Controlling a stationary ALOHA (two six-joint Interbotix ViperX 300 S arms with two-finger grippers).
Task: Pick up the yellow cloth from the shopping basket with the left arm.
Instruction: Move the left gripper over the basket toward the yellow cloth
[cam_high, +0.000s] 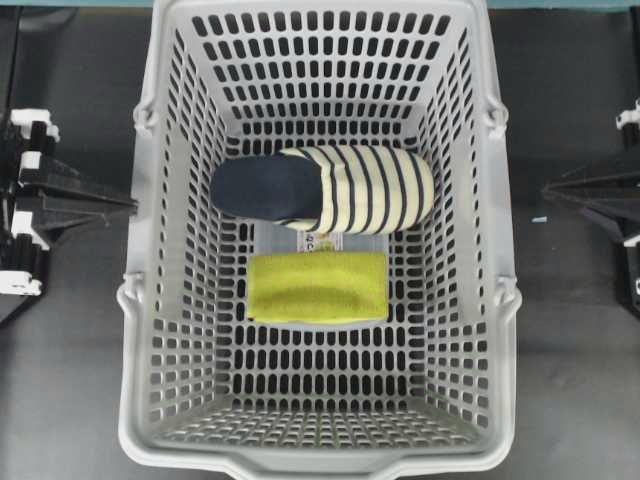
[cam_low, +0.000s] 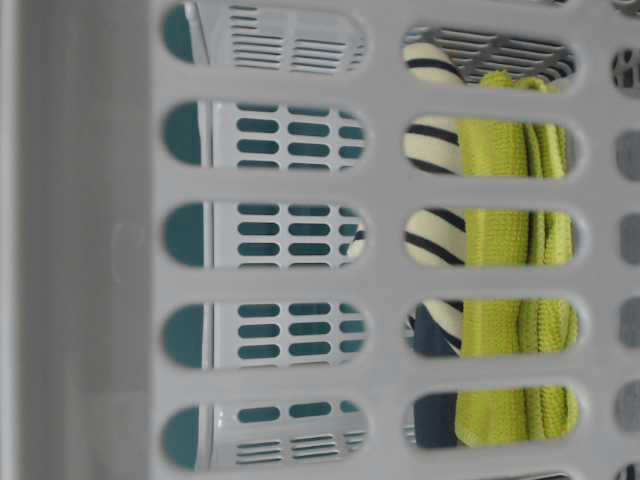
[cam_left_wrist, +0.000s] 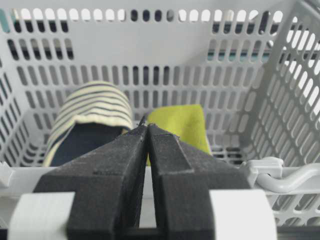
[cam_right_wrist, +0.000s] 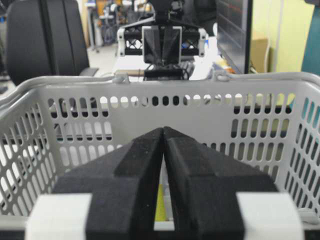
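**Yellow cloth waits in the basket, both grippers pinched shut outside it**

A dark tabletop (cam_high: 570, 330) carries the shopping basket (cam_high: 135, 300), which fills the middle of the overhead view. On the basket's floor the yellow cloth (cam_high: 317, 287) lies folded flat near the centre, just beside a striped garment roll (cam_high: 325, 188) towards the far wall. The cloth looks soft, light and fuzzy; pinching a raised fold at its edge should serve. The left gripper (cam_left_wrist: 146, 131) sits outside the rim, jaws together and empty; the right gripper (cam_right_wrist: 163, 134) likewise.

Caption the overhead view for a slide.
Yellow cloth beside a striped garment roll in the grey shopping basket, both arms parked outside.
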